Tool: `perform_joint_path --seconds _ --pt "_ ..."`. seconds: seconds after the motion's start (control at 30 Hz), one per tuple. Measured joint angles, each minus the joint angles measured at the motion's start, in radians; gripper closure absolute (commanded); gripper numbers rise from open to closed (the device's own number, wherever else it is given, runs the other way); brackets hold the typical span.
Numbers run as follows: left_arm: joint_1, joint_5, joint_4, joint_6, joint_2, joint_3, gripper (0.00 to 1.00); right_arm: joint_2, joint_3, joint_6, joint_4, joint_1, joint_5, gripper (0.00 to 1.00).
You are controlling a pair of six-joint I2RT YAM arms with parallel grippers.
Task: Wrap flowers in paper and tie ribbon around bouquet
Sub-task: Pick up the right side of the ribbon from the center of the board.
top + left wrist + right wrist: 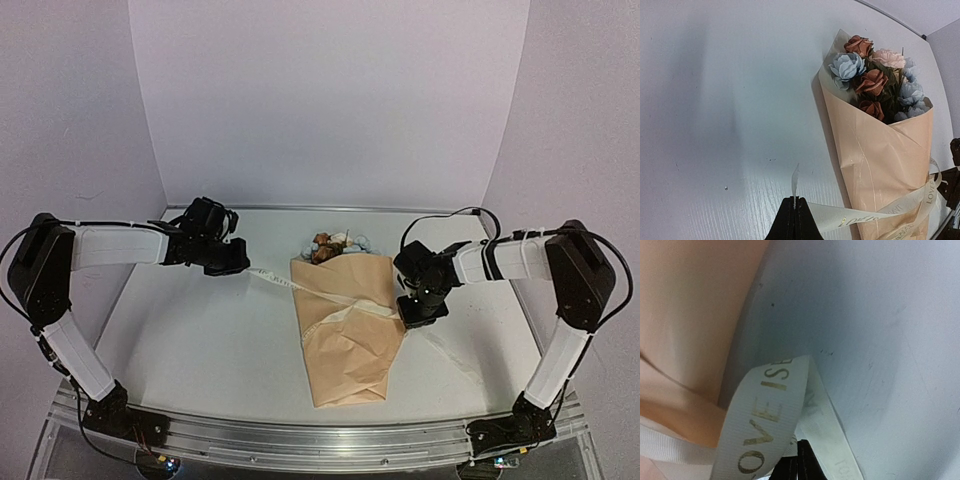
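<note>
Cream ribbon (765, 415), gold "LOVE" lettering

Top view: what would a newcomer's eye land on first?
The bouquet lies in the middle, with blue and brown flowers poking from peach paper toward the back wall. A cream ribbon crosses it, pinched by the left gripper on its left and the right gripper at its right edge.

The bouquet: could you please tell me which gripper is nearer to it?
Right. The right gripper sits beside the bouquet; the left gripper stands off its other side, holding the ribbon.
</note>
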Motion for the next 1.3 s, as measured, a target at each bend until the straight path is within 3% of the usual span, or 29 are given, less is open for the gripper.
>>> perform_joint_path --seconds 0.6,0.83,1.0,1.13,1.3 --pt "0.0 0.058 0.0 0.012 0.0 0.0 1.0 0.111 0.184 -0.045 0.06 -0.064 -0.023 1.0" --pt "0.0 0.057 0.0 0.012 0.0 0.0 1.0 0.077 0.145 -0.044 0.074 -0.072 -0.051 0.78" --pt "0.0 0.046 0.0 0.014 0.0 0.0 1.0 -0.092 -0.008 -0.041 0.07 -0.074 -0.092 0.58" --pt "0.0 0.035 -0.001 0.014 0.0 0.0 1.0 -0.22 -0.089 -0.048 0.068 -0.079 -0.078 0.51" --pt "0.0 0.019 -0.001 0.014 0.0 0.0 1.0 -0.244 -0.145 -0.059 0.076 -0.114 -0.078 0.45"
